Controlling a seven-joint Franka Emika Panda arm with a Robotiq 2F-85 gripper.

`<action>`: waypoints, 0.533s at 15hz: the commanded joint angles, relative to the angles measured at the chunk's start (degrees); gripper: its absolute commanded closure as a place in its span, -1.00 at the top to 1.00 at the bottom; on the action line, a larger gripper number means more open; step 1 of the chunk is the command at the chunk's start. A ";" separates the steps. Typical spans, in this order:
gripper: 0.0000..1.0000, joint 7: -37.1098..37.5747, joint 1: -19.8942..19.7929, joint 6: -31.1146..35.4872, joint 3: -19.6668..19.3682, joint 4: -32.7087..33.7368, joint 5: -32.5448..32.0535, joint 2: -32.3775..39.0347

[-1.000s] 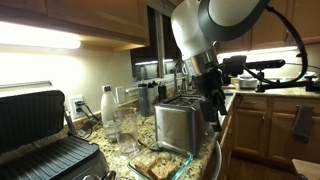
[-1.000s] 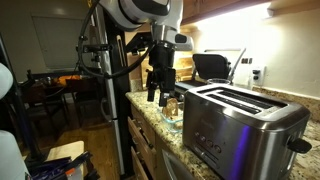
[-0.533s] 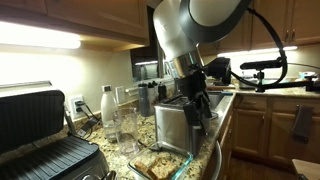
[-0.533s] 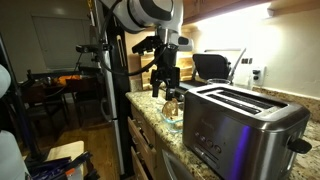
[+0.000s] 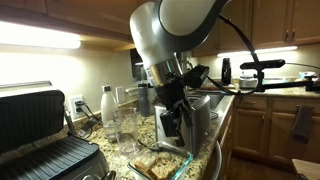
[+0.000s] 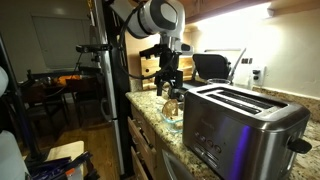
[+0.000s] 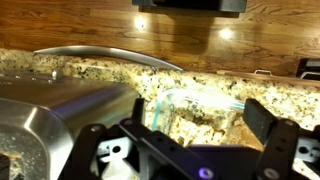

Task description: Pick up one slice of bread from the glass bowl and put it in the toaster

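One slice of bread [image 5: 150, 166] is all you want. It stands propped on edge in the glass bowl [image 5: 186, 157], with what looks like another beside it, right at the end of the toaster [image 5: 200, 122] on the counter [image 7: 60, 68].

Your end effector [image 7: 182, 132] hangs over that bowl with the jaws spread wide and nothing between them. The wrist view shows both fingers [image 7: 100, 150] well apart, framing the bowl's clear rim, with the toaster's shiny flank off to one side. That wide spread makes sense to me: a thin slice needs room on both sides before you close.

In an exterior view the end effector [image 6: 170, 88] sits above the bowl and apart from it, so I judge you're on the approach, with the pickup not yet made.

Bowl and toaster stand just beside each other. That keeps the carry short, but the toaster wall may crowd one finger as you descend, so watch it. Thin slices are the tricky part, and you'll likely need to catch an edge.

The contact grill [image 5: 40, 130], the bottle [image 5: 107, 104] and the glassware stand off to the side, away from your path.
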 commanded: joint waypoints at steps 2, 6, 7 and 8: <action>1.00 2.67 2.13 1.00 0.24 5.17 1.92 5.72; 1.00 4.03 3.42 1.49 0.39 9.01 3.27 10.04; 1.00 4.26 3.70 1.59 0.35 9.94 3.67 11.03; 1.00 4.37 3.92 1.68 0.29 10.67 3.98 11.87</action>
